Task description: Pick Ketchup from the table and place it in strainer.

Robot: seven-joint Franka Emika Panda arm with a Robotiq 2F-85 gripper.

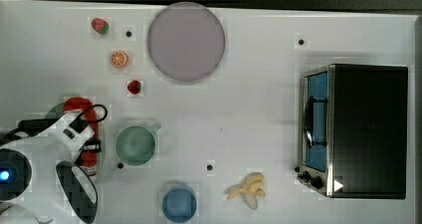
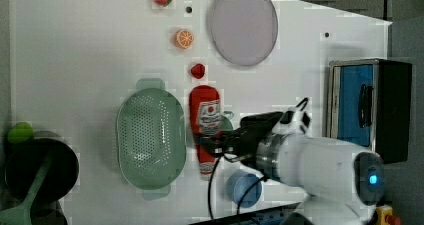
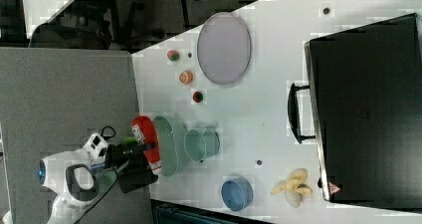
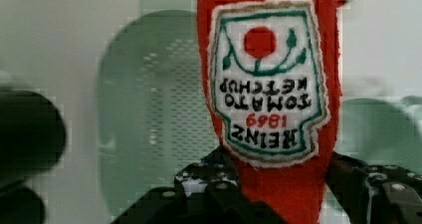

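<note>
There is one ketchup bottle (image 2: pixel 206 122) and one mint-green strainer (image 2: pixel 150 137). I count two strawberries: one (image 1: pixel 100 25) near the table's edge and another (image 1: pixel 134 87) closer in. Between them lies one orange slice (image 1: pixel 119 59). One big round grey-lilac plate (image 1: pixel 186 41), one green cup (image 1: pixel 136 145) with a handle and one blue cup (image 1: pixel 179 204) make three round dishes. One bunch of bananas (image 1: pixel 247 188) is here, and one toaster oven (image 1: pixel 356 131). In the left view there is also one dark pot (image 2: pixel 37 172) and one green ball (image 2: pixel 20 132).
</note>
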